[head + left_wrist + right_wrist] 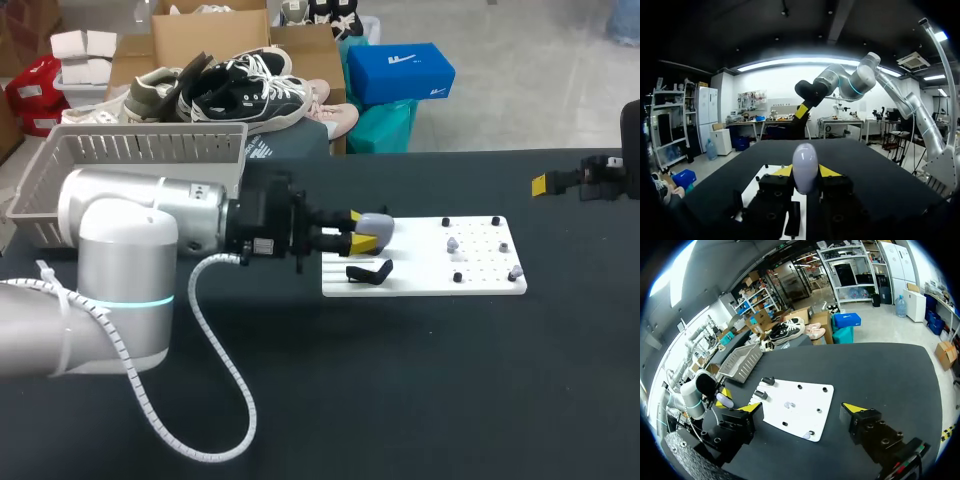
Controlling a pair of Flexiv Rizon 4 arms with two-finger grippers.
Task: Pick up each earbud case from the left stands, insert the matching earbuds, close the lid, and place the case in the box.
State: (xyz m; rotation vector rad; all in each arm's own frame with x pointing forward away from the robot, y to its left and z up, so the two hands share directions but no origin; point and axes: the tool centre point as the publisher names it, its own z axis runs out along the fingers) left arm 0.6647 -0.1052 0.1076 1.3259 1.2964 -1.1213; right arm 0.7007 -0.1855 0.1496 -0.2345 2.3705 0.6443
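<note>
The left gripper [362,240] is clamping the case [374,227] from two sides between its yellow tips. The case is pale grey and rounded, with its lid down. It is hanging over the left end of the board [480,285], beside the stand [368,272], which is carrying nothing. In the left wrist view the case [805,172] is standing upright between the fingers [830,171] and reaching past them.

The board is lying on the tabletop [420,400], nearer the far edge than the near edge. One earbud [452,243] is sitting near the board's middle. A second earbud [515,271] is sitting at the board's near right corner. Black pegs are standing around them.

The basket [130,150] is sitting at the far left corner of the tabletop.

The right gripper [801,409] is holding its fingers wide apart with nothing between them. In the head view it [548,182] is hovering at the right edge of the tabletop, well apart from the board. Its wrist view is showing the board [810,400], the left gripper [726,396] and the case [724,400] ahead of it.
</note>
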